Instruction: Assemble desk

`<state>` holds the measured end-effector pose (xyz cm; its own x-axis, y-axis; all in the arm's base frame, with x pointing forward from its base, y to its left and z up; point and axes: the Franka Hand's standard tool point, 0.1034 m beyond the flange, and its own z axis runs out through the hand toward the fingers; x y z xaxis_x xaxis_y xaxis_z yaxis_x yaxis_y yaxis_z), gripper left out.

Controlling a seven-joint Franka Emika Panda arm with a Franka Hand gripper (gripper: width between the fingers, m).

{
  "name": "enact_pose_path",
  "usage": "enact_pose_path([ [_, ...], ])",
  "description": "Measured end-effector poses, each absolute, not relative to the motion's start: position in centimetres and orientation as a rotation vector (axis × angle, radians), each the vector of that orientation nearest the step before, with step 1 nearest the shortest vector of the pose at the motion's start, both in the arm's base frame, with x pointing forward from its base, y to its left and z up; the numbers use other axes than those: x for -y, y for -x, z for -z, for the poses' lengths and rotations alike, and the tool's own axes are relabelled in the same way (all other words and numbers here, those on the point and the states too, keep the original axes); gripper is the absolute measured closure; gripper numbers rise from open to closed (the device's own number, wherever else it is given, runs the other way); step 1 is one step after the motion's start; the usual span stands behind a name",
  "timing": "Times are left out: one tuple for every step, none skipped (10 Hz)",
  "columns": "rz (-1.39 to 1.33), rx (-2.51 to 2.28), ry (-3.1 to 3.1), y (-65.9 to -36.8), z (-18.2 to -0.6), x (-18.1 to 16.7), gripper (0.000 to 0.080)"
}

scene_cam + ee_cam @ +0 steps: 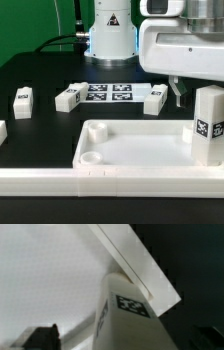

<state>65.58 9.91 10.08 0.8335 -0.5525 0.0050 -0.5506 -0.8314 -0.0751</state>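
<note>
Jaws spread wide with nothing in them, upper right of the exterior view, upright tagged leg [208, 126] near them in the desk top's [120, 152] right corner, lower centre, loose legs [68, 97] and marker board [108, 93] on the black bench [40, 128] behind.

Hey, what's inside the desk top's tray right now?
One leg stands upright in the desk top's corner on the exterior view's right; round sockets on the left sit empty. The leg hides the socket beneath it.
</note>
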Motion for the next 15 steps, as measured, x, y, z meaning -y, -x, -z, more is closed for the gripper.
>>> enact_pose_path([
  [0.046,-0.755,2.977,-65.6,-10.1,-9.9,0.0150],
  [0.051,-0.644,3.005,-65.6,-10.1,-9.8,0.0150],
  [0.055,-0.536,3.026,-65.6,-10.2,-10.0,0.0150],
  [0.057,-0.464,3.038,-65.6,-10.1,-10.1,0.0150],
  [0.063,-0.294,3.062,-65.6,-10.1,-10.0,0.0150],
  [0.067,-0.152,3.075,-65.6,-10.1,-9.8,0.0150],
  [0.071,-0.051,3.079,-65.7,-10.1,-9.7,0.0150],
  [0.075,0.068,3.081,-65.7,-10.1,-9.5,0.0150],
  [0.079,0.187,3.079,-65.7,-10.1,-9.4,0.0150],
  [0.081,0.271,3.075,-65.7,-10.1,-9.3,0.0150],
  [0.083,0.360,3.068,-65.8,-10.1,-9.1,0.0150],
  [0.085,0.477,3.059,-65.8,-10.1,-9.0,0.0150],
  [0.087,0.554,3.049,-65.8,-10.1,-8.9,0.0150],
  [0.088,0.597,3.042,-65.8,-10.1,-8.8,0.0307],
  [0.087,0.578,3.045,-65.8,-10.0,-8.9,0.0307],
])
